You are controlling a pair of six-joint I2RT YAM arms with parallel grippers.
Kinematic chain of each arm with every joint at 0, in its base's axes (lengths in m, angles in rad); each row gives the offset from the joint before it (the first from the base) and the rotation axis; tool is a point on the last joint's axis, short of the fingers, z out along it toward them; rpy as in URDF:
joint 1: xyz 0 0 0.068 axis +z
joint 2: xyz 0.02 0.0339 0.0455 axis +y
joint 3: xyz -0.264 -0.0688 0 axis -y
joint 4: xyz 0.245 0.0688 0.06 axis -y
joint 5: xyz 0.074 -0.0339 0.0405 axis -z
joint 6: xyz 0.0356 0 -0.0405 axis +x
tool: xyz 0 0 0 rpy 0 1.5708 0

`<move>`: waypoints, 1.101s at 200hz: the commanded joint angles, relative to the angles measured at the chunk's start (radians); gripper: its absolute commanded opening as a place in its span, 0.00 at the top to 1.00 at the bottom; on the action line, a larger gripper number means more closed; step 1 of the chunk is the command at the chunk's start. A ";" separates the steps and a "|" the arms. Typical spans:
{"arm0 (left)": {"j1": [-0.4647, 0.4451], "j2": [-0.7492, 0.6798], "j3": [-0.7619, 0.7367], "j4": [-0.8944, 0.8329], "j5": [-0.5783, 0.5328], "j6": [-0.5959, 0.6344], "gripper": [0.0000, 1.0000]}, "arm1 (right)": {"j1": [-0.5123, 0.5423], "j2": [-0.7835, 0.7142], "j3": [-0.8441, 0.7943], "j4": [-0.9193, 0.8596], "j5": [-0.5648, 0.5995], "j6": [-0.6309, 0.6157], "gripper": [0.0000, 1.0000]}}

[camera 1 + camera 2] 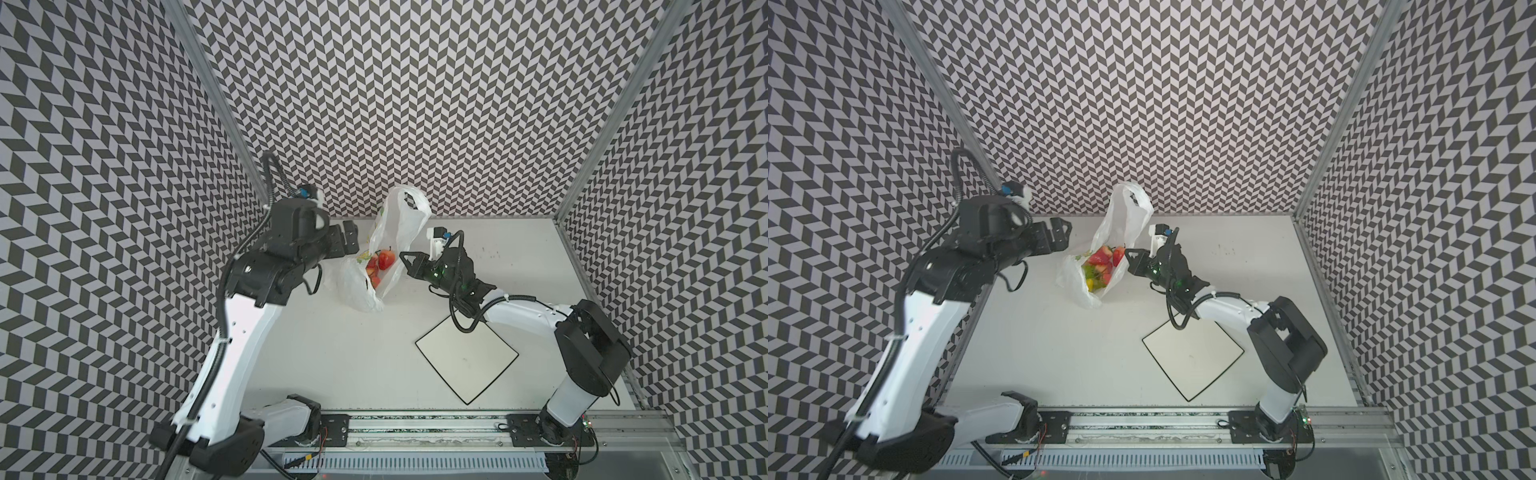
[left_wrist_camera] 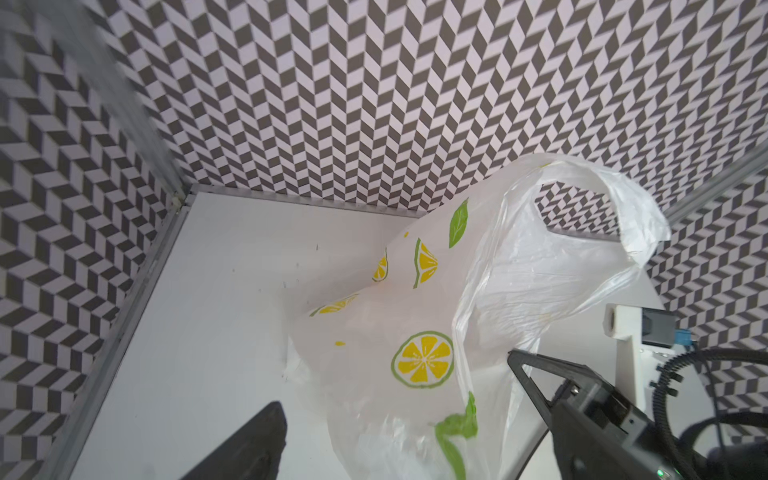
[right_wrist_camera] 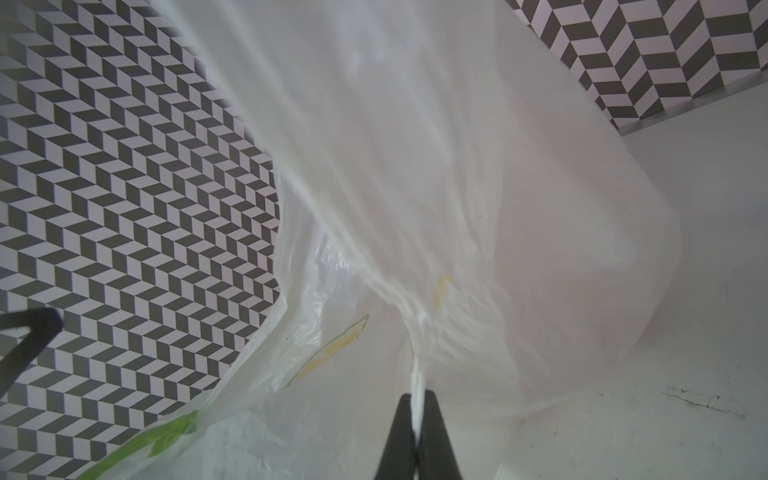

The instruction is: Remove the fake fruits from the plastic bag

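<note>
Right wrist view shows the right gripper [image 3: 417, 401] closed tight on a thin twisted fold of the plastic bag [image 3: 415, 166], with only a narrow strip of film between its two black fingers. In both top views the bag stands on the table [image 1: 332, 353] near the back wall, between the two grippers. Its mouth is open upward and one handle stands high behind. The fake fruits [image 1: 1098, 266] are all inside the bag. Several red apples lie on top, and something yellow-green lies below them. The left gripper [image 1: 345, 237] is wide open and holds nothing. It hangs just beside the left wall of the bag, and I cannot see that it touches the bag. The square plate [image 1: 467, 353] is well apart, nearer the front, and no fruit lies on it. I think the main risk is the pinch itself: the film is thin and smooth, so a pull can slide it out, and then the mouth falls shut over the fruits. A strong lift on this one side can also tip the bag, and the round glossy fruits may roll out over the table. If the left gripper goes in, it may catch the loose film and not a fruit.
</note>
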 commanded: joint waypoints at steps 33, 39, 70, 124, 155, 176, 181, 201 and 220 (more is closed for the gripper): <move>-0.121 0.285 0.175 -0.192 -0.068 0.052 0.00 | 0.005 -0.024 0.000 0.027 -0.022 -0.044 1.00; -0.132 0.298 0.177 -0.194 -0.094 0.055 0.00 | 0.005 -0.025 -0.003 0.026 -0.023 -0.044 1.00; -0.143 0.352 0.170 -0.167 -0.106 0.068 0.00 | 0.005 -0.033 -0.023 0.026 -0.024 -0.038 1.00; -0.146 0.395 0.153 -0.116 -0.284 0.064 0.75 | 0.005 -0.065 -0.051 -0.012 0.003 -0.055 1.00; -0.147 0.342 0.140 -0.050 -0.343 0.067 1.00 | 0.004 -0.081 -0.065 -0.077 0.038 -0.071 1.00; -0.160 0.233 0.023 0.069 -0.323 0.084 1.00 | 0.004 -0.099 -0.115 -0.126 0.072 -0.084 1.00; -0.162 0.200 -0.020 0.104 -0.307 0.089 1.00 | 0.004 -0.103 -0.130 -0.138 0.081 -0.086 0.99; -0.166 0.061 -0.219 0.245 -0.211 0.098 1.00 | 0.004 -0.125 -0.198 -0.163 0.126 -0.101 0.91; -0.166 -0.045 -0.377 0.331 -0.137 0.079 1.00 | 0.002 -0.148 -0.234 -0.191 0.143 -0.123 0.73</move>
